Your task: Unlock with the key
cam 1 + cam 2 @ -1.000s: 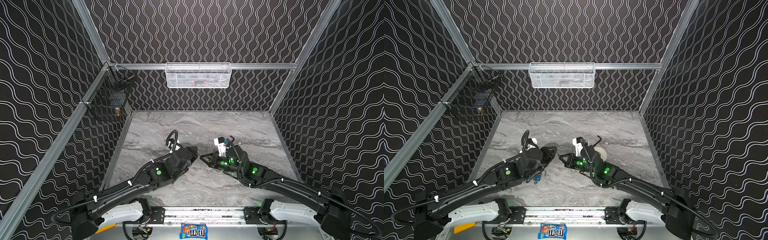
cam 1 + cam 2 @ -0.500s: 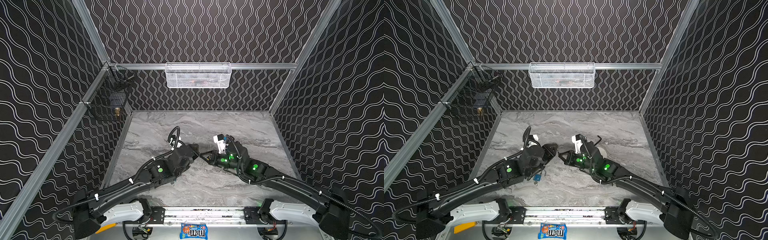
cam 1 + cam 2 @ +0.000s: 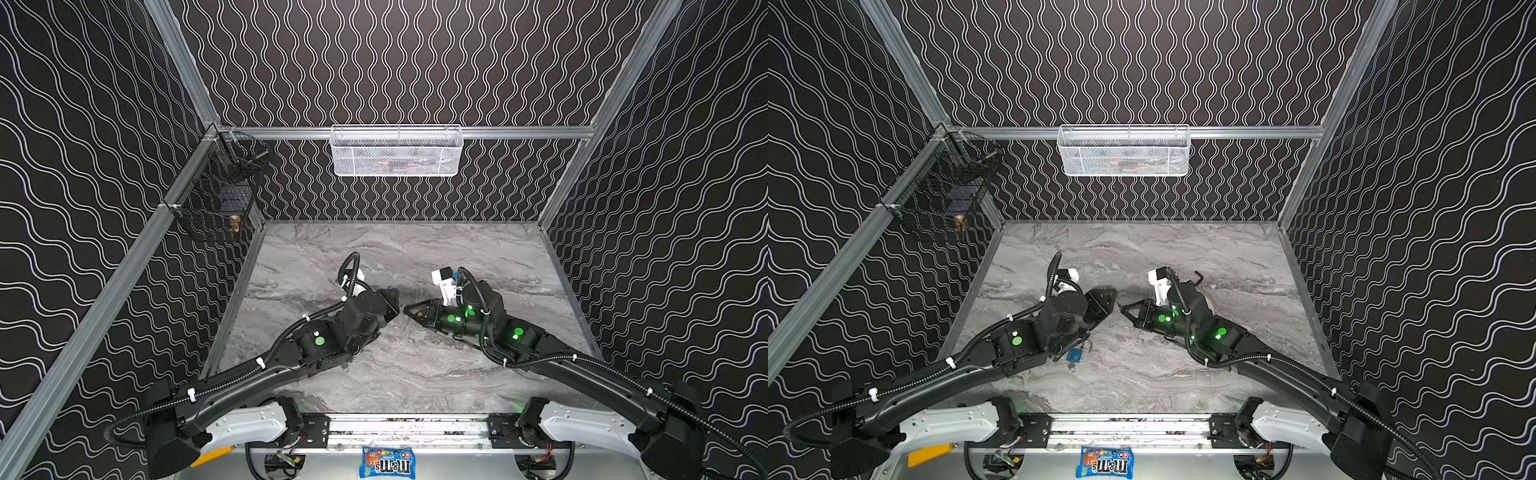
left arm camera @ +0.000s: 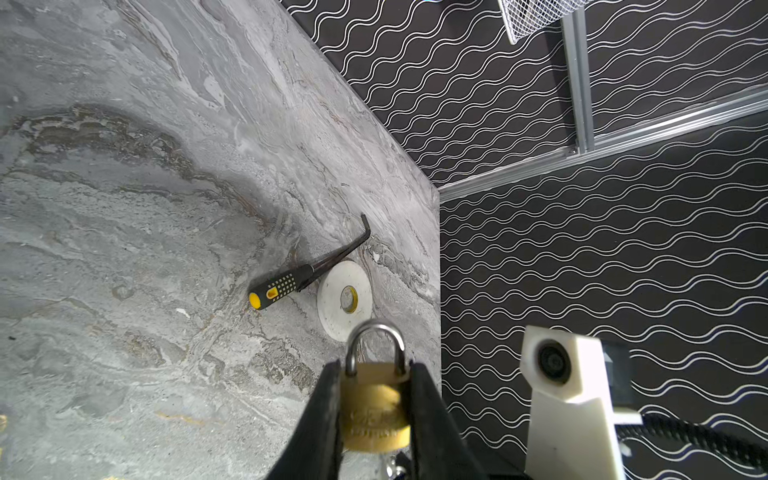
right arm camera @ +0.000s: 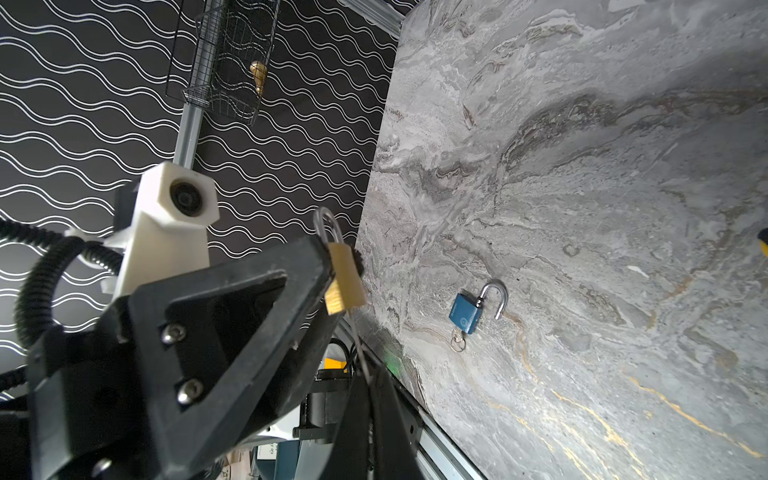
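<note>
Left gripper [image 4: 376, 370] is clamped on the body of the brass padlock [image 4: 374, 415], over the surface's [image 3: 415, 374] middle; right gripper [image 3: 409, 309] is pinched shut alongside. Rigid, slick, weighty metal is judged, best gripped by its sides.

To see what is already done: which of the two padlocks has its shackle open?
The blue padlock lying on the table: its shackle is swung open. The brass padlock, clamped in the left tool, has its shackle closed.

Left black arm [image 3: 266, 370] and right black arm [image 3: 582, 370] low, converging mid-scene. Left black parallel gripper [image 3: 392, 299] clamps small brass padlock [image 4: 374, 407]; right black parallel gripper [image 3: 411, 308] closed, tips nearly meeting.
</note>
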`<state>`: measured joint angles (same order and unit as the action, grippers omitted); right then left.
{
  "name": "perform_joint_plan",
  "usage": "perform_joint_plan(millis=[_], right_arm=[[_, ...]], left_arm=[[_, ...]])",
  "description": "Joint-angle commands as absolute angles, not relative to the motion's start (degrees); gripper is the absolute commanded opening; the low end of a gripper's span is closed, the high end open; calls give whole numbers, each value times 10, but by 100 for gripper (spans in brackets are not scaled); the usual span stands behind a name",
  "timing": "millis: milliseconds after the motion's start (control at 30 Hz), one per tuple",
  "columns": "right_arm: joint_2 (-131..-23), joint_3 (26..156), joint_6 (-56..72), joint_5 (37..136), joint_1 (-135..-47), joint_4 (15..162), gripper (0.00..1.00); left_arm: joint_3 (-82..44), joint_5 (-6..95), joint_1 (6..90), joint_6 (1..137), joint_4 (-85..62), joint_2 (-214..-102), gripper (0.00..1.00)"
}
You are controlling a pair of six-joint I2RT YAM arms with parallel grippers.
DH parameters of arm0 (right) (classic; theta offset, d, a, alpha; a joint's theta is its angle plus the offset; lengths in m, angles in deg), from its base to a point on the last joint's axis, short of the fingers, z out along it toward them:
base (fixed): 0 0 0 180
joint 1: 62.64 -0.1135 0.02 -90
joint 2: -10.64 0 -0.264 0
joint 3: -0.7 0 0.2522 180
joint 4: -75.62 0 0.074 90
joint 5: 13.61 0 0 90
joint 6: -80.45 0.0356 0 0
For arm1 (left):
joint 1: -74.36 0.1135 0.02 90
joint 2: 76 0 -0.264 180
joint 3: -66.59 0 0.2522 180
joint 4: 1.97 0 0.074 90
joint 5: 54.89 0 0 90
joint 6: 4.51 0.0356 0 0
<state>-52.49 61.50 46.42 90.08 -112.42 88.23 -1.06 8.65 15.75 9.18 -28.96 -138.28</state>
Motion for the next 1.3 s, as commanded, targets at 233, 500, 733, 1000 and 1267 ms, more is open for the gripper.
perform_joint_plan(millis=[233, 500, 733, 1000, 1267], right_arm=[[-540, 607, 508, 946, -1125, 805, 0], [-523, 581, 503, 923, -1126, 819, 0], [-511, 576, 491, 903, -1126, 833, 0], [-521, 582, 486, 900, -1125, 822, 0], [-519, 587, 483, 900, -1125, 816, 0]], left_arm=[[0, 79, 157, 80, -280, -1373, 0], [-8, 75, 157, 76, -273, -1373, 0], [-3, 83, 157, 68, -258, -1374, 0], [-4, 88, 157, 69, -256, -1377, 0], [-5, 86, 157, 69, -263, -1380, 0]])
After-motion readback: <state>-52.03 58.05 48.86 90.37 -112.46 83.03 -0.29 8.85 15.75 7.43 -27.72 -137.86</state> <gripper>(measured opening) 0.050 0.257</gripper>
